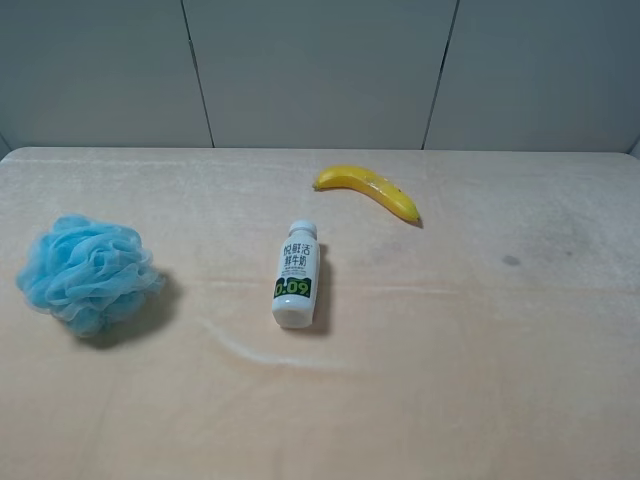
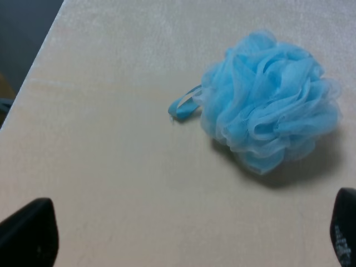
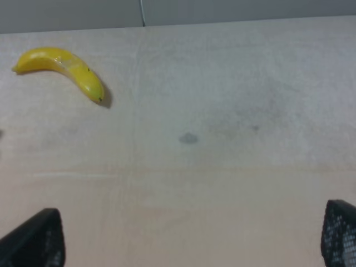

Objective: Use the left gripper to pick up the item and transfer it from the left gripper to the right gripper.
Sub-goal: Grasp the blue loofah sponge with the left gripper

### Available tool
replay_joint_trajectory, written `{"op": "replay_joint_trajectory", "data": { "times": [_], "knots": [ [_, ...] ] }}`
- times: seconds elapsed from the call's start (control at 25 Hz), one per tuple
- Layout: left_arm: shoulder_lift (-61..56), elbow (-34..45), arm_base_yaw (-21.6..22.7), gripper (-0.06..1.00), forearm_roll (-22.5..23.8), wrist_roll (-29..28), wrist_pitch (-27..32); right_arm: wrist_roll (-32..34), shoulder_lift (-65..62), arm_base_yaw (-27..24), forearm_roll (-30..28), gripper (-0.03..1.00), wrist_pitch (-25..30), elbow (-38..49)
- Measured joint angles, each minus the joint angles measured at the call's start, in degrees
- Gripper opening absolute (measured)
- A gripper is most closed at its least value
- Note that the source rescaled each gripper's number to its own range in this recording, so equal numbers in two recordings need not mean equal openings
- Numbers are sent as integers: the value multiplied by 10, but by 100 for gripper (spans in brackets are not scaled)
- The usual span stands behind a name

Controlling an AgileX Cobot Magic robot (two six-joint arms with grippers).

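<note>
Blue bath puff [image 1: 88, 273] sits on the beige cloth-covered table [image 1: 480, 380] close to the left edge, abt halfway btwn the near and far edges, nothing touching it. A short blue ribbon loop [image 2: 183, 105] sticks out of one side and lies flat on the cloth.

White bottle [image 1: 296, 275] lies on its side near the middle of the table, cap toward the far edge, well apart from the puff. Banana [image 1: 368, 190] lies nearer the far edge, a bit right of centre, apart from the bottle. Small dark spot [image 1: 511, 261] on the cloth toward the right edge.

Neither arm shows in the high view. Left gripper [image 2: 186, 239], per its wrist cam: the two black fingertips [image 2: 28, 233] are spread wide w/ bare cloth btwn them, the puff beyond them and not touched. Right gripper [image 3: 186, 239]: fingertips [image 3: 33, 242] likewise wide apart, holding nothing, over bare cloth w/ the banana and the spot further off.
</note>
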Motion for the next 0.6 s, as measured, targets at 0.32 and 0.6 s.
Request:
{"op": "replay_joint_trajectory", "data": {
  "times": [0.32, 0.6],
  "knots": [
    [0, 0, 0, 97, 0, 0, 0, 0, 0, 0, 0, 100, 0, 0],
    [0, 0, 0, 97, 7, 1, 0, 0, 0, 0, 0, 100, 0, 0]
  ]
}}
